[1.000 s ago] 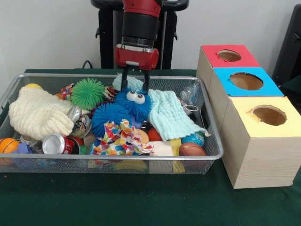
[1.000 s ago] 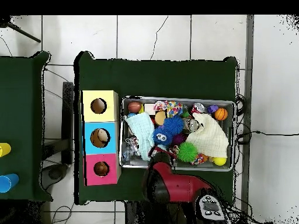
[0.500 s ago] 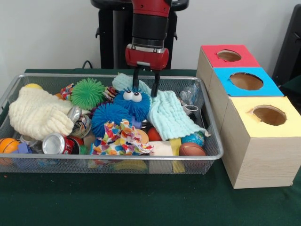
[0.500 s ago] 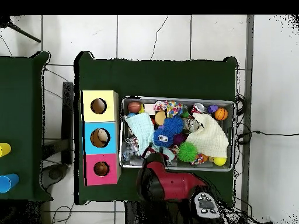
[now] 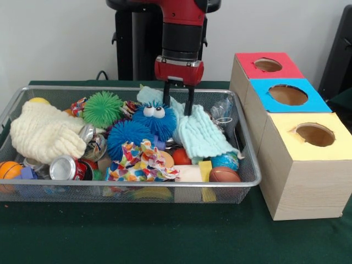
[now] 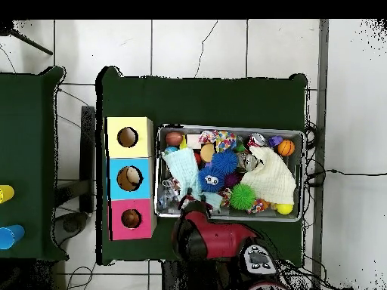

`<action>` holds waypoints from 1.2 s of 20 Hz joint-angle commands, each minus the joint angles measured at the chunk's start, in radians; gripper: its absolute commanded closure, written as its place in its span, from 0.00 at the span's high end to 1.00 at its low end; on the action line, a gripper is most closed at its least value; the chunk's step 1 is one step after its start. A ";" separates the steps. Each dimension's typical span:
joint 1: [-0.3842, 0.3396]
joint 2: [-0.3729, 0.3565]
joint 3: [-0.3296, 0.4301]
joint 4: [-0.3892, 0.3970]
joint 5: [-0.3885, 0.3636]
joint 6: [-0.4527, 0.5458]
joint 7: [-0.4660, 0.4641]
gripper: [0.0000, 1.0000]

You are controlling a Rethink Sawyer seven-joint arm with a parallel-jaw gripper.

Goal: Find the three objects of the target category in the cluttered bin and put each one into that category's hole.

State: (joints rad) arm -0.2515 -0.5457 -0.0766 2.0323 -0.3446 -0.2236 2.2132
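Front view shows the robot's red-and-black gripper [image 5: 179, 100] with fingers spread, hanging over the pale mint quilted cloth [image 5: 199, 133] at the far side of the wide silver wire-mesh bin [image 5: 248, 165], just right of the fuzzy blue googly-eyed ball [image 5: 154, 120]. No monkey, tiger or duck shows; they are probably buried. Small toys should be light and soft: pinch across the body. The red-surround round hole [image 5: 268, 65] lies far right.
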 commanded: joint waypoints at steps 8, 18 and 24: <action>0.045 0.013 0.019 -0.157 -0.108 0.229 -0.108 1.00; -0.016 -0.073 0.115 -0.171 -0.161 0.345 -0.105 0.00; -0.006 -0.078 0.119 -0.199 -0.176 0.383 -0.083 0.00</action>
State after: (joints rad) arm -0.2442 -0.6174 -0.0516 1.9622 -0.4668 0.0590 2.2132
